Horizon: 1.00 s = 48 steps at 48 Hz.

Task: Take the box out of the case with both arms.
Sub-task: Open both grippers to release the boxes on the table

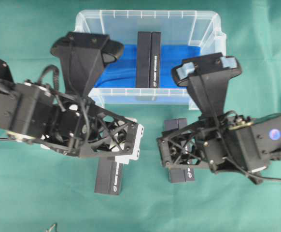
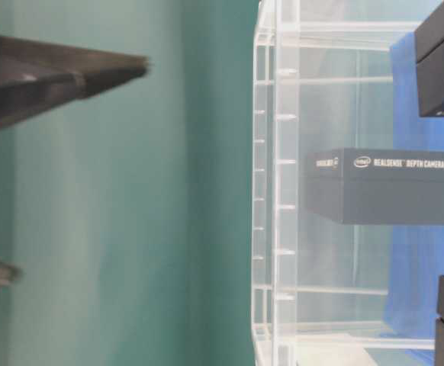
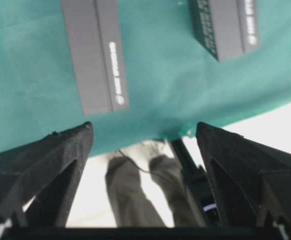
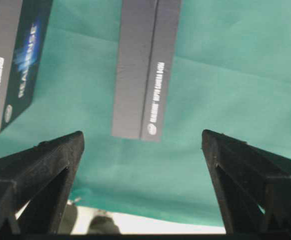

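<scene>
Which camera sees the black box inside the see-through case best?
The overhead view: the box stands whole in the case on the blue sheet. The table-level view shows its side through the wall. Both wrist views miss it.

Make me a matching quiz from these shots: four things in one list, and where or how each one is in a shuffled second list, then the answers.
Things:
1. Box in the case
2. Blue sheet
3. Left gripper
4. Box under the right arm

Places or states:
A. Open, holding nothing
B. Standing on edge in the middle of the bin
C. Lying on the green cloth outside the bin
D. Lining the bin's bottom

Pairs: 1-B, 2-D, 3-A, 4-C
</scene>
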Motion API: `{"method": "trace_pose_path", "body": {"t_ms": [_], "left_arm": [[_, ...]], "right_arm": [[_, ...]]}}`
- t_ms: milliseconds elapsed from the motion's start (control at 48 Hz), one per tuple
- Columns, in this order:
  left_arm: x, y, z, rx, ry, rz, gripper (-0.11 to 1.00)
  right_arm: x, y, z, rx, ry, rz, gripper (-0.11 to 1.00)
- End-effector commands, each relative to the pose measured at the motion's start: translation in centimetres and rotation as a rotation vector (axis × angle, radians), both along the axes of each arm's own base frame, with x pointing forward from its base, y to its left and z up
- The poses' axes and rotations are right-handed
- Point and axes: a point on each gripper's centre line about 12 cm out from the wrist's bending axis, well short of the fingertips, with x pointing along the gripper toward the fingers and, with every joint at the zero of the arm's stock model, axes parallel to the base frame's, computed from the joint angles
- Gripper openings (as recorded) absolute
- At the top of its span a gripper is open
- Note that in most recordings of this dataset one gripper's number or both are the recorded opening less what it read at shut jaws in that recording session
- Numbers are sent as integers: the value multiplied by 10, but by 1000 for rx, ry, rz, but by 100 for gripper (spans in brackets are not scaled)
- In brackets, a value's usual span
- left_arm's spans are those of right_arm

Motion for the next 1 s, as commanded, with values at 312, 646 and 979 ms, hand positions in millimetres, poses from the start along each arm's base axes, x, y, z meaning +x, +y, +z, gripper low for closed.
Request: {"method": "trace_pose_path", "body": {"t_ms": [312,646,979], "left_arm": [[-5,1,29,-6,-32,2,77],[-6,0,29,-5,-30,-3,77],[-7,0,28,0,-23,-12,77]], "right_arm": [[-13,-6,52,2,-56,0,95],[-13,-6,53,4,-61,0,95],[-13,-6,54,7,-68,1,95]]}}
